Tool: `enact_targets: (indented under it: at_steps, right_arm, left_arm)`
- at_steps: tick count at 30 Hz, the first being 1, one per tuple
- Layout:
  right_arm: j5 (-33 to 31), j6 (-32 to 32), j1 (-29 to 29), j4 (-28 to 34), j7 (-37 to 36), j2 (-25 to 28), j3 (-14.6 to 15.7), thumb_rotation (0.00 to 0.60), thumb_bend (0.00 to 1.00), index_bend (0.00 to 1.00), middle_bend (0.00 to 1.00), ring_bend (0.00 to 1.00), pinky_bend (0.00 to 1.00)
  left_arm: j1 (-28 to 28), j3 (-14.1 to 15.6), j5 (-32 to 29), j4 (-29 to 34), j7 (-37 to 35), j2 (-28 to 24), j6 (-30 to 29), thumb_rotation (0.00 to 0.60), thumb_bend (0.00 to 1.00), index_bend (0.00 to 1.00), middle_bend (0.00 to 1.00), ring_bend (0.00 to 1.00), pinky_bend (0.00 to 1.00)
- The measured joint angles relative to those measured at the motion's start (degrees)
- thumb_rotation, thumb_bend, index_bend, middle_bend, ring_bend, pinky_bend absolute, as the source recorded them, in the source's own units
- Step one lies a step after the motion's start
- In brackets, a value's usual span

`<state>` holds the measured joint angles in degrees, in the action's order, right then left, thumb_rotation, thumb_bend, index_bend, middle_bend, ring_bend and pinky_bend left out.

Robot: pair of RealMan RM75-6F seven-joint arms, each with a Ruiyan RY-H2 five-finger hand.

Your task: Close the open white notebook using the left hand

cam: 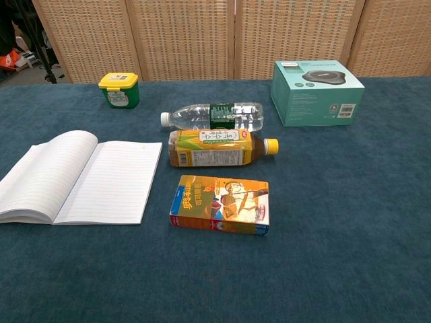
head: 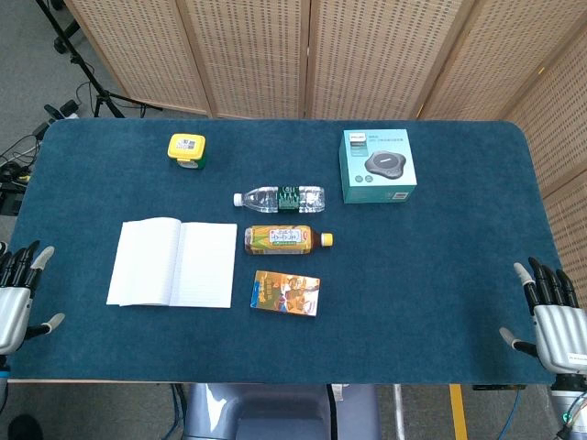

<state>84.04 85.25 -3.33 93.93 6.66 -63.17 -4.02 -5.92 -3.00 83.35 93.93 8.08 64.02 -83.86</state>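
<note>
Your left hand hung off the table's left edge, fingers spread, holding nothing, apart from the open white notebook; your right hand likewise at the right edge.

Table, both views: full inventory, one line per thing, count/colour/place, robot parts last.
notebook: 1, white, lined pages, lying open, left part of the table
water bottle: 1, clear with dark green label and white cap, on its side, centre
tea bottle: 1, amber with yellow cap, on its side, just nearer than the water bottle
snack box: 1, orange and multicoloured, lying flat, nearer than the tea bottle
small tub: 1, green with yellow lid, far left
device box: 1, teal, far right of centre
table: 1, dark blue cloth
screen: 1, wicker panels, behind the table
left hand: 1, grey and black, near left edge, fingers apart, empty
right hand: 1, grey and black, near right edge, fingers apart, empty
</note>
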Motion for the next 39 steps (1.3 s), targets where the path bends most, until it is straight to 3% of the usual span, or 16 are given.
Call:
enact_targets:
  at_steps: [12,17,23,32,39]
  right_arm:
    - [0.33,0.1,0.15,-0.22,-1.67,0.51,0.06,0.6,0.0,0.0,0.0,0.0,0.0]
    - [-0.14,-0.31,0.03,-0.2,-2.23,0.77,-0.14,0.6,0.0,0.0,0.0,0.0,0.0]
    - [-0.21,-0.34,0.06,-0.14,-2.88,1.02,-0.19,0.6,0.0,0.0,0.0,0.0,0.0]
    - [-0.84,-1.14,-0.11,-0.28,-4.85,1.72,-0.42,0.6,0.0,0.0,0.0,0.0,0.0]
    - [-1.24,-1.41,-0.2,-0.22,-5.3,1.95,-0.59,0.6,0.0,0.0,0.0,0.0,0.0]
  left_arm:
    - [-0.98,0.38,2.49,-2.51,-1.64,1.29,0.38,0.6,0.0,0.0,0.0,0.0,0.0]
    - [-3.5,1.1,5.97,-10.98,-7.07,5.73,2.56,0.6,0.0,0.0,0.0,0.0,0.0]
    - [-5.99,2.22,8.71,-21.5,-10.97,13.18,4.77,0.6,0.19,0.0,0.0,0.0,0.0]
    - [-7.88,3.33,11.07,-32.86,-15.31,21.45,4.53,0.6,0.2,0.0,0.0,0.0,0.0]
    - [-9.65,3.99,10.99,-37.28,-18.27,24.36,7.23,0.6,0.2,0.0,0.0,0.0,0.0]
